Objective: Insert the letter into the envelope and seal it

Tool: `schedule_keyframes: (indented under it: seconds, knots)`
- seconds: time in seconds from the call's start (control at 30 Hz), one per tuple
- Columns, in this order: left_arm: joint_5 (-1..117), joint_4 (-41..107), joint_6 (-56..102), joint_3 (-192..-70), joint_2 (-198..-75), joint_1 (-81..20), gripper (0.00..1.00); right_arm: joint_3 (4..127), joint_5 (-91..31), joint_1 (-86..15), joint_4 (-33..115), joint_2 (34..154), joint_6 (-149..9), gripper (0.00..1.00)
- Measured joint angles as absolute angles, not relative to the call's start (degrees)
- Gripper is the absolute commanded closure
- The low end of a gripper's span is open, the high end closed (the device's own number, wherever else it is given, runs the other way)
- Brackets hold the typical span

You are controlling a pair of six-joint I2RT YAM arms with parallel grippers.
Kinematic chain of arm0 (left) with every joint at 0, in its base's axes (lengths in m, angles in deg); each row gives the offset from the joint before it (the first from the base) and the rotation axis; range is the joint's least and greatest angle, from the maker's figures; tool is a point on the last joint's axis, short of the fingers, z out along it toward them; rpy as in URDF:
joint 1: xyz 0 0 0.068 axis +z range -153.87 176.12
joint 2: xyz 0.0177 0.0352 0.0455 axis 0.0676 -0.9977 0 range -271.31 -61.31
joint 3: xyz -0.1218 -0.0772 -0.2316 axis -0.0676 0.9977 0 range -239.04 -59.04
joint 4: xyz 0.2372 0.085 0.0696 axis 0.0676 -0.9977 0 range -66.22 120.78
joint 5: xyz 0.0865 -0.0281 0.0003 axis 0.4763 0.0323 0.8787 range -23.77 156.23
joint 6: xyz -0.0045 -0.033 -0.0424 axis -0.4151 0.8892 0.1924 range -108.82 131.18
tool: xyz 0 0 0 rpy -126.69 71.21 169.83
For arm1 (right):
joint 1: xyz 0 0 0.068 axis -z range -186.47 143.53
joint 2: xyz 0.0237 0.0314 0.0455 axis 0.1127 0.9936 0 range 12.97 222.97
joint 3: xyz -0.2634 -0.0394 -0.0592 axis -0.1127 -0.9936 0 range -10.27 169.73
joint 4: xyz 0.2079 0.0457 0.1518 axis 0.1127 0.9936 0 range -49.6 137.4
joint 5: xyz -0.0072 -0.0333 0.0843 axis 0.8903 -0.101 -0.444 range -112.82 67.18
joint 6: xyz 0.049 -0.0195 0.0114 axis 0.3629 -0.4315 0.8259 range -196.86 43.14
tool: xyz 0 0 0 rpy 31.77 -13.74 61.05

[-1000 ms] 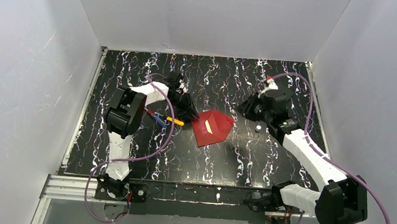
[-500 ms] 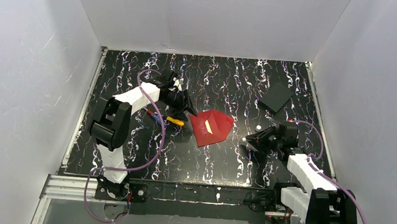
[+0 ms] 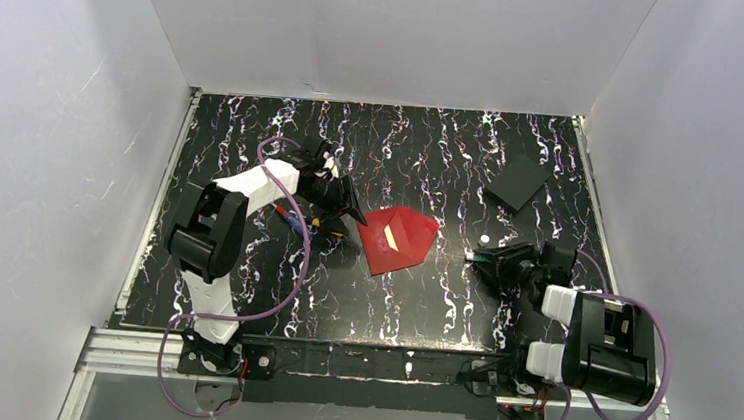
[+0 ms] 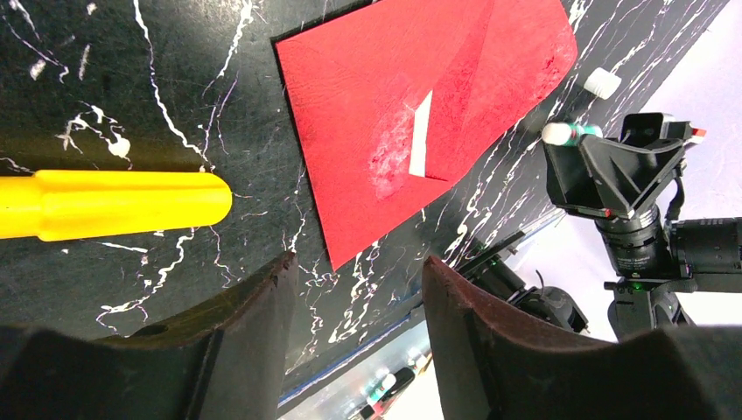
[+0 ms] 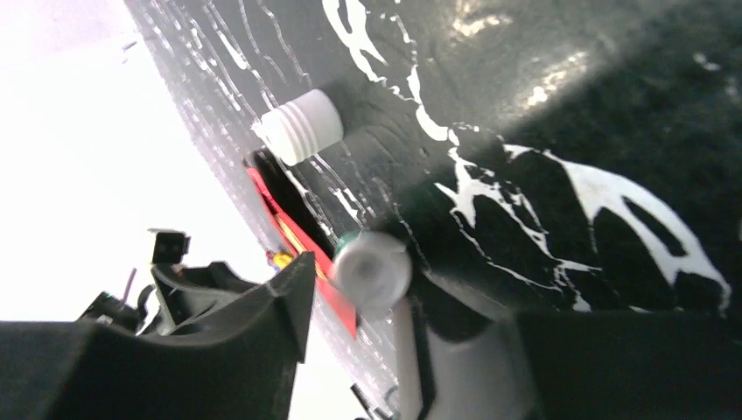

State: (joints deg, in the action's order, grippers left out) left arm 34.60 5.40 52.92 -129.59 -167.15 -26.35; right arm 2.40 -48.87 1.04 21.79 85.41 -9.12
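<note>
I see the dark red envelope (image 3: pixel 400 244) flat at mid-desk (image 3: pixel 432 155), turned diagonally with one corner toward the arm bases. A sliver of the white letter (image 4: pixel 421 136) shows at its flap. The left gripper (image 3: pixel 353 209), just beside it, stands apart and empty. The right gripper (image 3: pixel 484 262) grips a white-tipped stick (image 5: pixel 372 267).

Left arm (image 3: pixel 250 185) and right arm (image 3: pixel 599 333): white link shells alternate with black joint housings. Left gripper (image 4: pixel 359 262): two matte black fingers (image 4: pixel 236 332), wedge-shaped with rounded inner edges. Behind the fingers sits a black wrist block. A purple cable (image 3: pixel 289 254) loops externally from behind the fingers to each base.
</note>
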Motion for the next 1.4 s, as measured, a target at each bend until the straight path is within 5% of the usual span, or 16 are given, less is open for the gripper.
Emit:
schedule_keyframes:
  seconds: [0.1,0.23,0.43,0.63,1.03,1.4]
  knots:
    - [34.6,5.4,52.9,-129.6,-167.2,-26.4,0.47,2.2,-51.2,2.8,19.3,86.6,-8.2,0.38]
    - [34.6,5.5,52.9,-129.4,-167.2,-26.4,0.52,3.4,-51.1,3.9,22.4,84.1,-10.4,0.35]
    - [34.6,5.8,52.7,-128.5,-167.1,-26.4,0.8,7.8,-50.6,3.5,31.8,77.2,-15.9,0.74]
    - [34.2,7.4,52.2,-127.6,-165.3,-26.7,0.94,14.7,-49.8,-0.4,35.3,78.2,-19.3,0.79]
    - [38.6,6.1,50.8,-130.7,-169.8,-30.9,1.0,41.1,-44.8,-15.5,38.8,109.6,-35.7,0.98]
    - [52.8,-3.1,46.6,-138.3,-176.1,-34.8,1.0,51.1,-44.1,-18.1,49.0,119.8,-43.8,0.99]
